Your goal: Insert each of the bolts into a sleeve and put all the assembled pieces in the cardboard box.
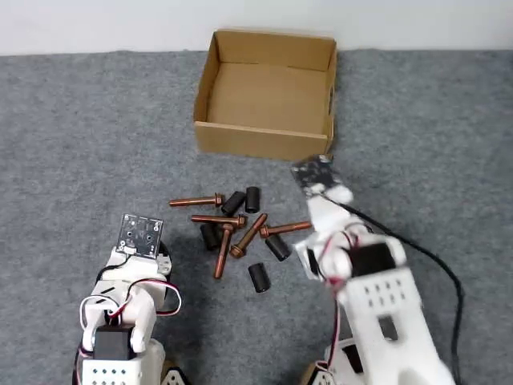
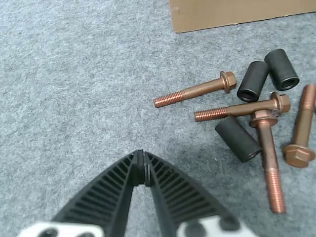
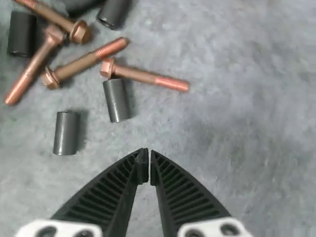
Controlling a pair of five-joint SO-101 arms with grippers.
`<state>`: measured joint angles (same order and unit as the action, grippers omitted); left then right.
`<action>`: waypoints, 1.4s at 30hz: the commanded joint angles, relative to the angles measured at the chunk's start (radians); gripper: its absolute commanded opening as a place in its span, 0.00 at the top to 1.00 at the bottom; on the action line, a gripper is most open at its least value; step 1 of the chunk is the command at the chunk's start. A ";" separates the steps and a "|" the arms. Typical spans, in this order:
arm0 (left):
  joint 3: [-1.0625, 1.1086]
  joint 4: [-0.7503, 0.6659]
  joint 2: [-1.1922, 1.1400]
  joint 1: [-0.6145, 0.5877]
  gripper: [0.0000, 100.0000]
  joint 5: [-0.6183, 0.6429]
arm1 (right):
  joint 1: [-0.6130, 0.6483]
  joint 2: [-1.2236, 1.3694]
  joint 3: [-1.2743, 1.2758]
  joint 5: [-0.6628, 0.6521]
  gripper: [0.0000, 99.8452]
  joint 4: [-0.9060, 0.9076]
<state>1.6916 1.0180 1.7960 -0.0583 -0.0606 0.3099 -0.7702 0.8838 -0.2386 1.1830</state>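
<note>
Several copper bolts (image 1: pixel 223 250) and black sleeves (image 1: pixel 259 277) lie loose in a cluster on the grey carpet, in front of the open cardboard box (image 1: pixel 240 140). No bolt sits in a sleeve. My left gripper (image 2: pixel 143 159) is shut on nothing, hovering over bare carpet beside the nearest bolt (image 2: pixel 195 91) and a sleeve (image 2: pixel 238 139). My right gripper (image 3: pixel 146 157) is also shut and holds nothing, close to a sleeve (image 3: pixel 116 99) and a bolt (image 3: pixel 145 76). In the high view the left arm (image 1: pixel 132 281) stands left of the cluster and the right arm (image 1: pixel 361 265) right of it.
The box's inside (image 1: pixel 268 96) holds nothing. A black cable (image 1: pixel 437 269) runs along the carpet to the right of the right arm. Bare carpet lies to the left and right of the cluster. A box corner (image 2: pixel 237 12) shows in the left wrist view.
</note>
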 commanded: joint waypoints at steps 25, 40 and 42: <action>-0.007 0.006 0.003 -0.002 0.99 -0.006 | 0.240 0.754 -0.350 -0.055 0.85 -0.151; -0.007 0.006 0.003 -0.002 0.99 -0.006 | 0.234 0.980 -0.534 -0.057 0.99 -0.053; -0.007 0.006 0.003 -0.002 0.99 -0.006 | 0.234 0.958 -0.555 -0.057 0.99 -0.005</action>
<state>1.6916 1.0180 1.7960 -0.0583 -0.0606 0.5355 0.2071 0.3821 -0.2892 1.1139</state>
